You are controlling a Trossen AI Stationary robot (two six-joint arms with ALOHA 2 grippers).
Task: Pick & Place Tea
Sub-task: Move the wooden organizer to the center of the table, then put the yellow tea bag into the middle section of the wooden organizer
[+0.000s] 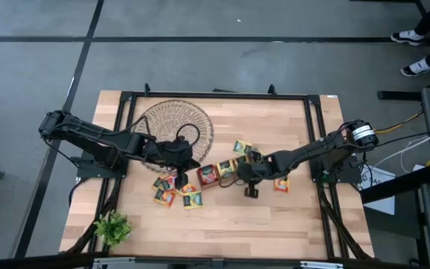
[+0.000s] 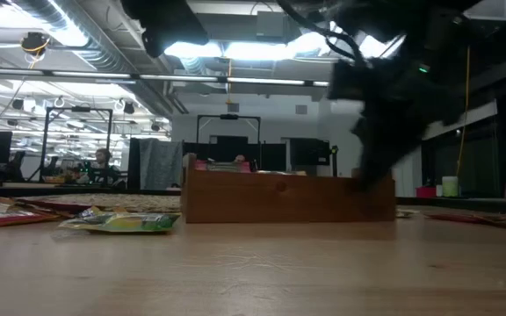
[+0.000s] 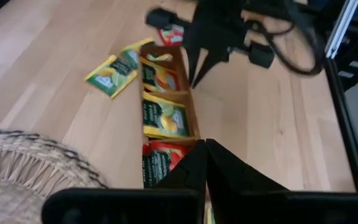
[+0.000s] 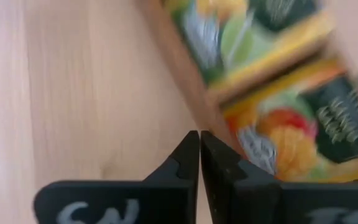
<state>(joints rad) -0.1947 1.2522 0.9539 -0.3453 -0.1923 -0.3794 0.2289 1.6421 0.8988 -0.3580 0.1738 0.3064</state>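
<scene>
A narrow wooden tray [image 1: 222, 170] lies mid-table with yellow and orange tea sachets [image 3: 165, 117] in its compartments. It also shows in the low view [image 2: 279, 200]. More sachets lie loose around it: a red one [image 3: 160, 160] off its left end, yellow ones [image 1: 192, 199] nearer, one [image 1: 281, 184] at the right, one [image 1: 241, 147] behind. My left gripper [image 3: 206, 144] is shut, nothing between its fingers, above the red sachet. My right gripper [image 4: 199, 138] is shut and points down over bare table beside the tray's long wall [image 4: 185, 68]. In the high view it [image 1: 251, 190] is near the tray's right end.
A round wicker dish [image 1: 176, 121] stands behind the left gripper. A small green plant [image 1: 113, 228] sits at the near left corner. A black frame [image 1: 215, 95] rims the table. Bare wood [image 1: 237, 224] lies along the near side.
</scene>
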